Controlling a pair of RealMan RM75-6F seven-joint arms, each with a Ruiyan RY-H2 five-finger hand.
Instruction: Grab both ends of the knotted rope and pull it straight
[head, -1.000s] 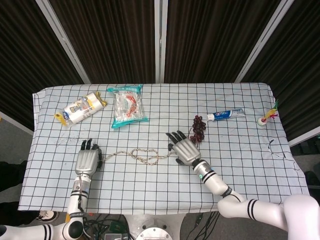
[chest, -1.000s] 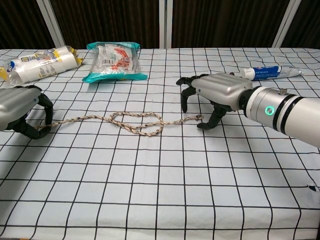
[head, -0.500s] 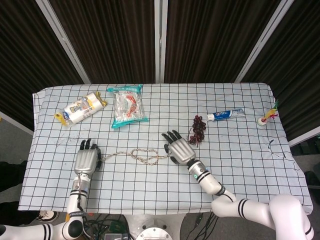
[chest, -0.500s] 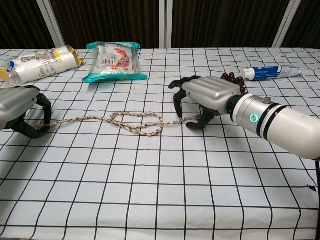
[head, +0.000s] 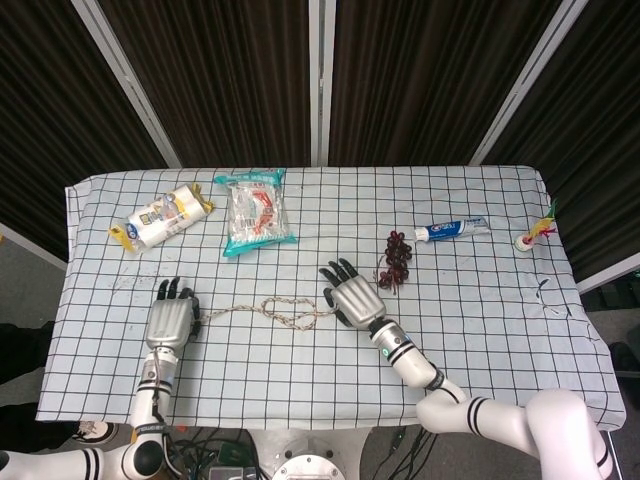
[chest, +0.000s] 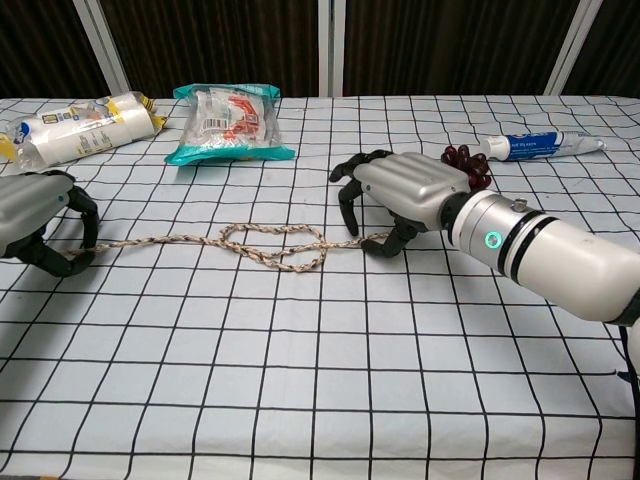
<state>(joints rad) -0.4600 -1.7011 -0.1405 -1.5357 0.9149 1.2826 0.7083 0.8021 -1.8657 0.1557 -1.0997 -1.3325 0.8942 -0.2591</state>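
So the knotted rope (chest: 270, 246) is lying across the checked table (head: 480, 320), loose knot roughly mid-way between the two hands. The left hand (chest: 35, 225) has its fingers curled around the rope's left end, looks like it's gripping it. The right hand (chest: 400, 195) sits arched over the rope's right end with fingertips down on the cloth either side; can't tell whether it's actually got hold of it. Behind the right hand are some grapes (head: 396, 258) and a toothpaste tube (head: 450, 230), and two snack packs (head: 258, 212) at the far left
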